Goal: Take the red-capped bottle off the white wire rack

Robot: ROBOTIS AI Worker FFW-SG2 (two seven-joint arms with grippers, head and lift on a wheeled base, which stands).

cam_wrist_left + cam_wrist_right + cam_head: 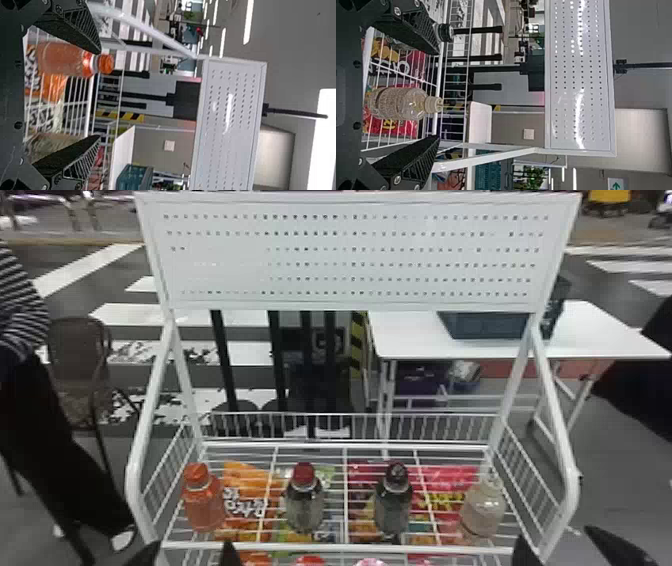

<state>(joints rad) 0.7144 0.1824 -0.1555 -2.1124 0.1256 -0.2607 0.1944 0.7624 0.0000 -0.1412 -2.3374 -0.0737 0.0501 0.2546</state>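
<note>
- We see the left end effector (186, 559) at the head view's bottom edge, fingers spread wide, holding nothing.
- We see the right end effector (567, 555) at the same edge, well apart from the left one, also wide open and empty.
- In its wrist view, the orange bottle (65, 60) shows in the gap between the left fingers; in the other, we see the pale bottle (397, 103) between the right fingers.
- We find the red-capped bottle (305, 502) upright on the rack (340, 547), second from our left in a row of four, between the orange bottle and the dark-capped bottle (393, 502).
- Under the row, we see snack bags (245, 477) through the wires.
- Above the rack's back stands a perforated panel (350, 255).
- Farther behind, to our right, a white table (410, 345) carries a crate (485, 326).
</note>
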